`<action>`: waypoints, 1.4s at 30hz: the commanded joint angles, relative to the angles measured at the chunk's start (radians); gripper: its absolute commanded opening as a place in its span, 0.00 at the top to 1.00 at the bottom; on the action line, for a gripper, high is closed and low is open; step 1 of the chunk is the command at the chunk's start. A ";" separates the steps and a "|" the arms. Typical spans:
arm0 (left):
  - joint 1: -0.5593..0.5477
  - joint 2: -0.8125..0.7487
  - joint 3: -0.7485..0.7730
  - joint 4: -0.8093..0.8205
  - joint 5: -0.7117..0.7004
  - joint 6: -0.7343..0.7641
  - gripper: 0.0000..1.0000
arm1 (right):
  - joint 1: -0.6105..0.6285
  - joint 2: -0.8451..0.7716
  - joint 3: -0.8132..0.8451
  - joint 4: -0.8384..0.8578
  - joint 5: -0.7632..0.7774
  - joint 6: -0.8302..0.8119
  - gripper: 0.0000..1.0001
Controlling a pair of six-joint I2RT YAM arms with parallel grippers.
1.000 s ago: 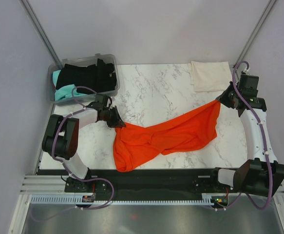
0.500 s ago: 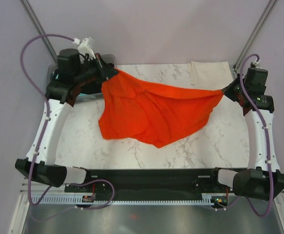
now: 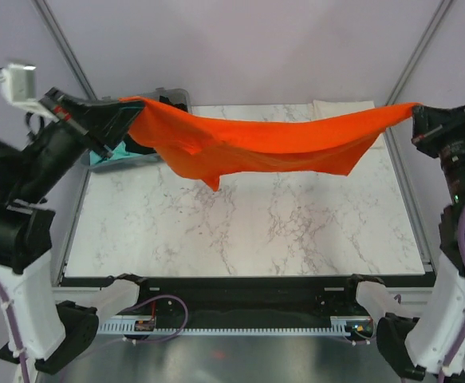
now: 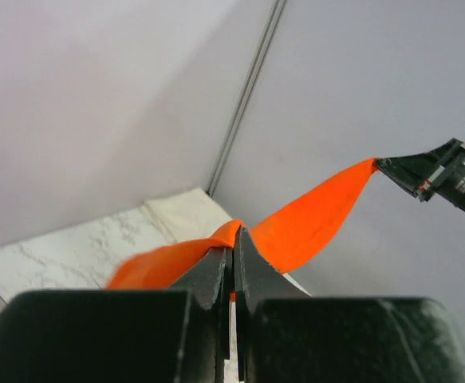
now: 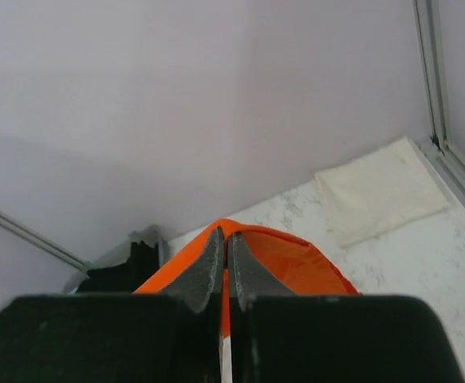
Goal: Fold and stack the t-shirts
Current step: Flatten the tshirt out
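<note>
Up they've gone: both arms have swung high since a moment ago, and the orange shirt (image 3: 256, 148), which sagged low over the worktop (image 3: 248, 239), is now pulled into a long band in the air.

From the top, we see the left arm (image 3: 33, 159) holding one end over the bin (image 3: 172, 94), and the right arm (image 3: 463, 144) holding the other at the far right edge. The cloth droops to a point left of centre. A cream shirt (image 3: 340, 106) lies folded at the far right corner, partly hidden behind the band, and a bit of teal shirt (image 3: 108, 153) peeks out by the bin.

On the left wrist, we've got the left jaws pinched tight on a twisted orange fold, the band running off to the right jaws across the cell.

On the right wrist, the right jaws are likewise clamped on orange cloth, with the cream shirt flat on the worktop beyond and a black shirt (image 5: 140, 267) in the bin.
</note>
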 commanded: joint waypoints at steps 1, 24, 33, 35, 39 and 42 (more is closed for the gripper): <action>-0.002 -0.117 0.107 0.021 -0.045 0.029 0.98 | 0.004 -0.087 0.133 -0.054 0.021 0.023 1.00; -0.071 -0.062 -0.712 0.380 -0.232 0.169 0.98 | 0.004 -0.164 -0.730 0.328 0.005 0.058 1.00; -0.070 0.409 -1.040 0.952 -0.251 0.177 0.98 | 0.004 0.266 -1.013 0.787 0.077 -0.085 1.00; -0.070 0.539 -0.980 0.989 -0.167 0.141 0.98 | 0.003 0.389 -0.964 0.794 0.084 -0.111 1.00; -0.074 0.647 -0.903 0.998 -0.125 0.095 0.98 | 0.003 0.506 -0.884 0.768 0.097 -0.118 1.00; -0.074 0.678 -0.897 1.015 -0.143 0.069 0.98 | 0.003 0.550 -0.840 0.733 0.152 -0.126 1.00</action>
